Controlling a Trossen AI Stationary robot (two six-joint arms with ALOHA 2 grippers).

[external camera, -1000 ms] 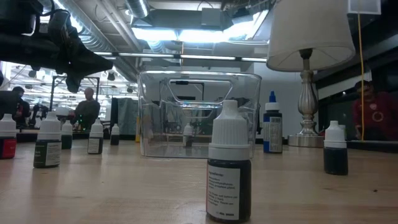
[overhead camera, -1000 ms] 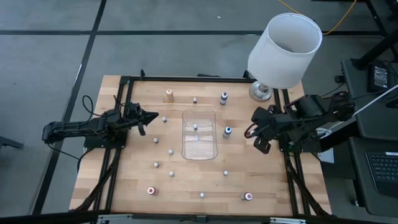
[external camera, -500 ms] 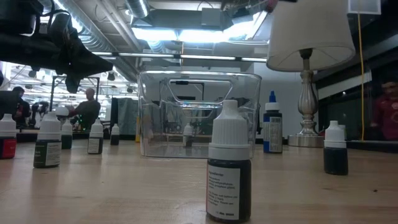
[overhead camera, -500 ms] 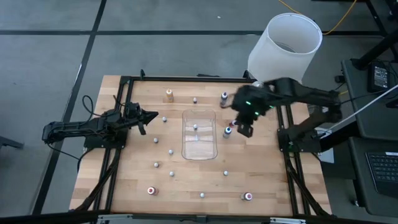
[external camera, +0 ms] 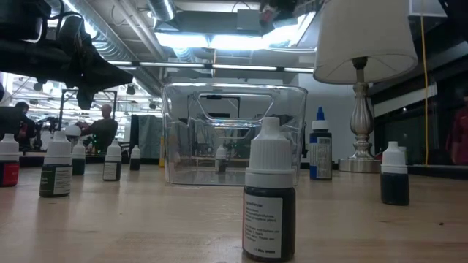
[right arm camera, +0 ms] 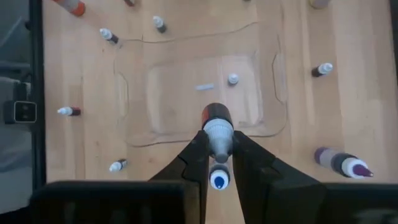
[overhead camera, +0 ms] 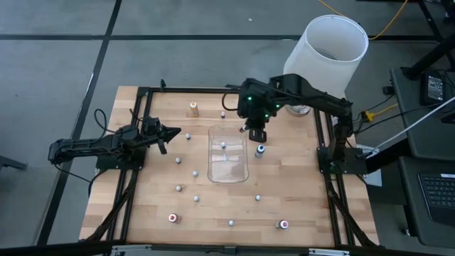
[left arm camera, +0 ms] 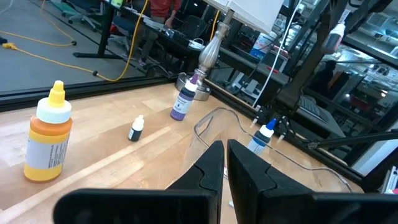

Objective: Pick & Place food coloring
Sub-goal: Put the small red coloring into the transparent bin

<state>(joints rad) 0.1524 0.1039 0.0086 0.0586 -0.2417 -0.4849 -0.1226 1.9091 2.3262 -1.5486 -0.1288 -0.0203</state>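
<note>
At frame left the left end effector (overhead camera: 173, 133) hangs with fingers pressed together, empty. Food coloring bottles (overhead camera: 195, 173) dot the tabletop (overhead camera: 298, 199). Near upper centre, the right end effector (overhead camera: 254, 132) grips one bottle (right arm camera: 217, 126) above the tray's (overhead camera: 227, 171) edge.

I'm looking into what seems a robotics lab: exposed ceiling ducts (external camera: 121, 40), strip lights (external camera: 219, 40), a seated person (external camera: 102, 126) behind, cables (overhead camera: 387, 25) across grey floor (overhead camera: 57, 57).
</note>
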